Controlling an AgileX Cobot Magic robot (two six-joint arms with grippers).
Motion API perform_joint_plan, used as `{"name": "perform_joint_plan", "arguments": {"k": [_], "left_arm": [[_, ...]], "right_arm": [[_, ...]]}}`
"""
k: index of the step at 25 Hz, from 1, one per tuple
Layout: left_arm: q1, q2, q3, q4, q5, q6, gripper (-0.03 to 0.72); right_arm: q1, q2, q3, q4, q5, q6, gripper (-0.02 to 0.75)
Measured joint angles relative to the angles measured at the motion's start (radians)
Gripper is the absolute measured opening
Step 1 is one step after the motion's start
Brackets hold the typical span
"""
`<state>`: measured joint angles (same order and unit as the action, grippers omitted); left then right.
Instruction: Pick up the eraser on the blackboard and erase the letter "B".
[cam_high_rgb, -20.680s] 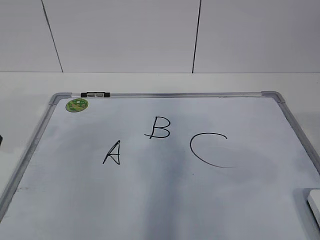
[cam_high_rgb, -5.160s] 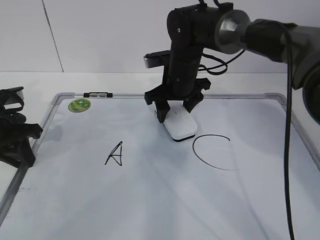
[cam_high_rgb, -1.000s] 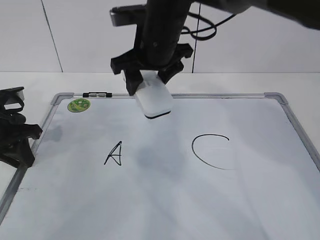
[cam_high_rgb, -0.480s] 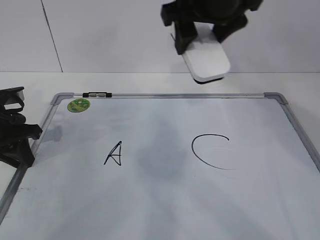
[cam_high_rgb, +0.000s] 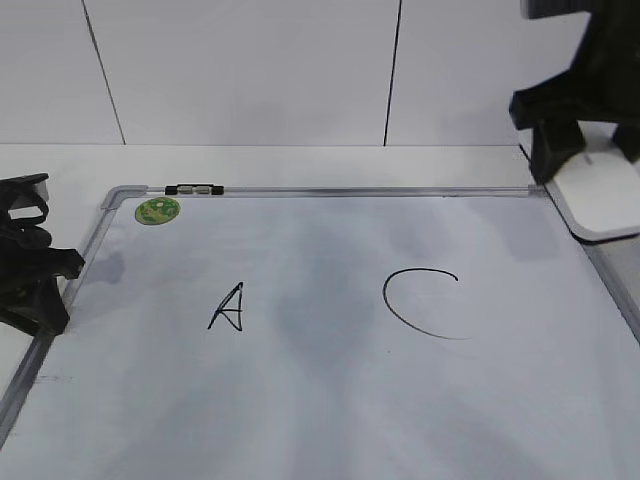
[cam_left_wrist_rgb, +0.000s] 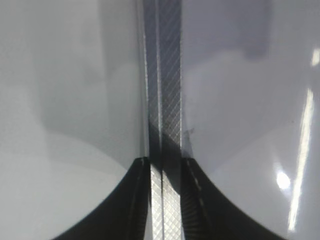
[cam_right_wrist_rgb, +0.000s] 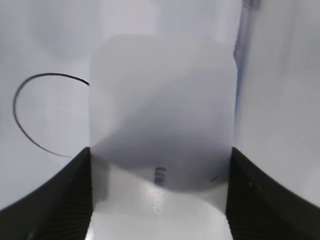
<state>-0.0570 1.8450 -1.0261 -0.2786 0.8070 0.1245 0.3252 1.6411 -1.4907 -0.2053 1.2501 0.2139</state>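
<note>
The whiteboard lies flat, white with a silver-grey frame. No letter "B" shows on it; only a faint grey smudge sits between the "A" and the "C". My right gripper is shut on the white eraser and holds it in the air over the board's upper right corner. In the right wrist view the eraser fills the gap between the jaws. My left gripper rests at the board's left edge, its jaws close on either side of the frame strip.
A round green sticker and a small black-and-grey clip sit at the board's upper left. The "C" also shows in the right wrist view. A white table and a white panelled wall lie behind the board.
My right gripper has carried the eraser from above the board's top middle to the right and down, to the upper right corner. The left gripper has moved down and closed its jaws further.
</note>
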Motion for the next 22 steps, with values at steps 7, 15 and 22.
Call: {"name": "perform_joint_plan", "arguments": {"k": [7,15,22], "left_arm": [[0.0,0.0,0.0,0.002,0.0,0.0,0.143],[0.0,0.0,0.0,0.002,0.0,0.0,0.143],[0.0,0.0,0.0,0.002,0.0,0.0,0.143]], "right_arm": [[-0.099,-0.035,0.198,-0.006,-0.006,0.002,0.538],[-0.217,-0.036,0.32,0.09,-0.176,-0.062,0.538],[-0.227,0.055,0.323,0.109,-0.233,-0.105,0.538]]}}
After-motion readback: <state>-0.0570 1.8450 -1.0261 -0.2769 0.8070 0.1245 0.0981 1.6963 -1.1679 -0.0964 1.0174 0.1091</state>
